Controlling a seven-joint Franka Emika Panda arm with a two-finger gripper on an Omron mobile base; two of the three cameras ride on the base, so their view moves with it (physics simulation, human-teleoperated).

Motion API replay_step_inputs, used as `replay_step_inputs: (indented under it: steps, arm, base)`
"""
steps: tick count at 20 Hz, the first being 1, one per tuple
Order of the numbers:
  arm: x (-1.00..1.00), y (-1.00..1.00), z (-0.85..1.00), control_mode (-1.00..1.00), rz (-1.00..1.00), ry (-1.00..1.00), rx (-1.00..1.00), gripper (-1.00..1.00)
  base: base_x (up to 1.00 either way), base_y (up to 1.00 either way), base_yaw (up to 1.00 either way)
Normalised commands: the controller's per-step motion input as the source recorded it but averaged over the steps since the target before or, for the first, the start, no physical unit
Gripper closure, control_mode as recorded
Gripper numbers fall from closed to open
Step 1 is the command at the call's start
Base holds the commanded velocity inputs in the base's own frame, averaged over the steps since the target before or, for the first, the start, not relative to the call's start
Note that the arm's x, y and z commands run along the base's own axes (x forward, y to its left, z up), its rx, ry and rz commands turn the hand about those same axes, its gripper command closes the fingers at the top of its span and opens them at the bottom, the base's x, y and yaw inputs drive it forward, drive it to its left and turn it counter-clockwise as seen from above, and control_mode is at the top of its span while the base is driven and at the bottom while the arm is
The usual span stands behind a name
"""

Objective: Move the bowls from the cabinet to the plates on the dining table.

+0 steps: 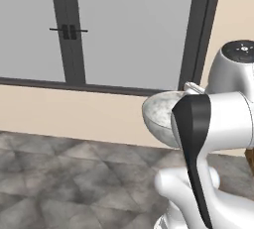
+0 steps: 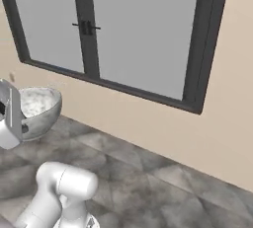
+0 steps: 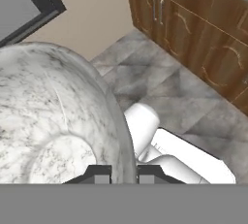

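**Marbled bowl aloft in the gripper, window as backdrop**

While the window (image 1: 129, 29) fills the wall behind, the pale marbled bowl (image 1: 159, 114) hangs in the air just below the window's dark sill in the left base view, its open mouth turned up and toward the arm. Its hollow shows nothing inside, only the mottled grey-white of its own wall. To the right of the bowl in that view the white arm crosses in front of it and hides its right side.

From the right base view, the bowl (image 2: 39, 108) sits at the left, below and left of the window (image 2: 133, 34), tilted so that its rim faces up and to the left; again the inside looks bare. Grey tiled floor (image 2: 148, 172) lies under it, well below.

Looking along the hand, the bowl (image 3: 53, 116) takes the left half, its rim curving down to the gripper (image 3: 124, 174), whose two dark tips stand one on each side of the rim wall, clenched on it. Right of the bowl, and farther from the window's corner, stand low brown drawer cabinets (image 3: 193, 34) on the tiled floor.
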Motion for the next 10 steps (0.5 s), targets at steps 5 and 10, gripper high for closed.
replay_step_inputs:
  steps: [5, 10]
  arm:
    - [0.00, 0.00, 0.00, 1.00, 0.00, 0.00, 0.00, 1.00]
    - [0.00, 0.00, 0.00, 1.00, 0.00, 0.00, 0.00, 1.00]
  base:
    - [0.47, 0.00, 0.73]
    - [0.64, 0.00, 0.70]
